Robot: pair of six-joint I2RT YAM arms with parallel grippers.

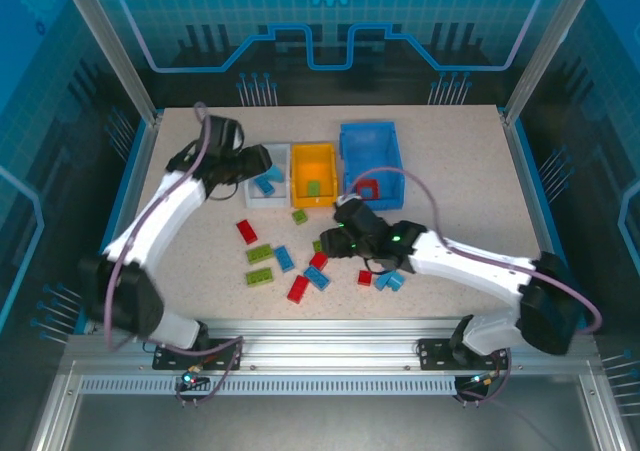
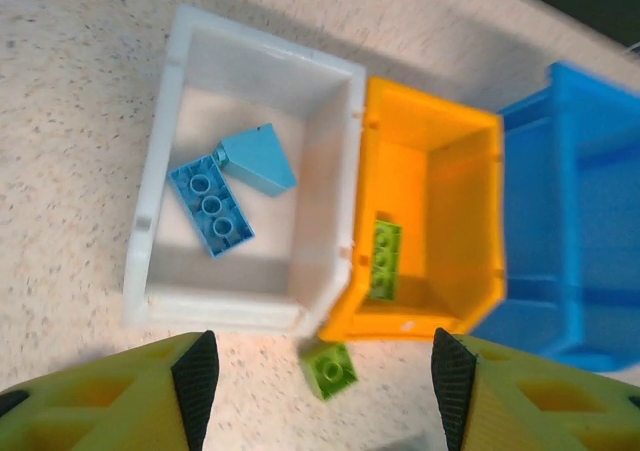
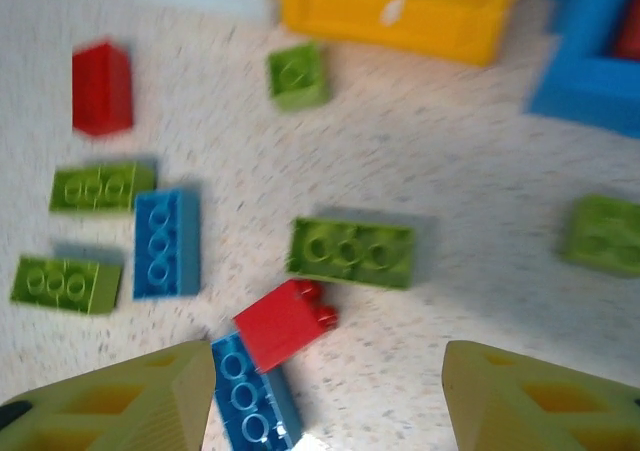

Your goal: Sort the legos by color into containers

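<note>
Two blue legos point(image 2: 212, 209) lay in white bin point(image 2: 160, 171); left gripper point(image 2: 324, 401) and right gripper point(image 3: 325, 381) both gaped apart, empty.

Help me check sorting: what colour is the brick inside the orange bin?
Green brick; the left wrist view shows it best.

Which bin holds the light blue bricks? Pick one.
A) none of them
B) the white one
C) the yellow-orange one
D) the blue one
B: in the left wrist view, two light blue bricks lie inside the white bin.
</note>
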